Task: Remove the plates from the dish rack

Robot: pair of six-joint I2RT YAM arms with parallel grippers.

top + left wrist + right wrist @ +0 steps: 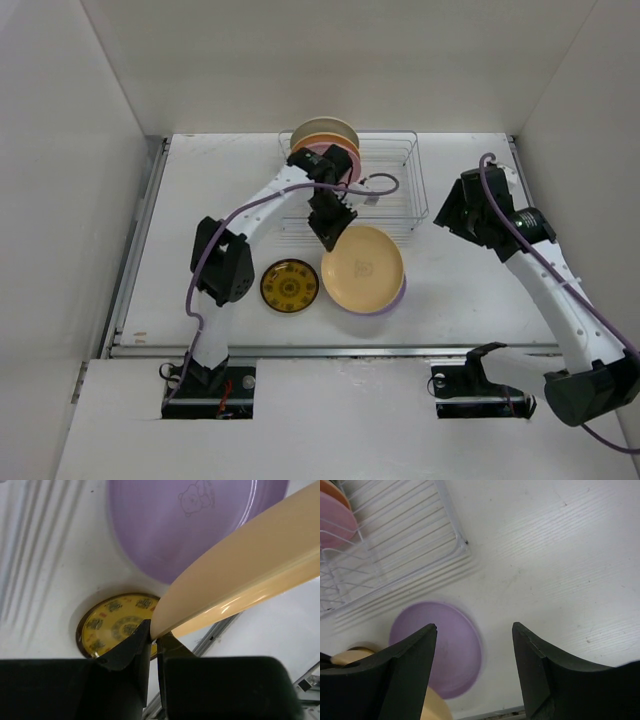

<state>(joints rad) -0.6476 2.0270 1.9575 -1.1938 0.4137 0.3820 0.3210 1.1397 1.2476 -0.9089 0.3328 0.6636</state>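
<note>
Risk: left gripper [154, 641], jaws clamped on only the rim of the tilted tan plate [240, 575] over the lavender plate [190, 525] on the bench [480, 295] before the dish rack [418, 180], could let it slip and clatter down; right gripper [474, 630], jaws apart, holds nothing.

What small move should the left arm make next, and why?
Probably lower the round tan-yellow plate flat onto the round lavender plate. The left tool is shut on its rim, and the plate hangs tilted over the lavender one, seemingly not yet lying flat on it.
</note>
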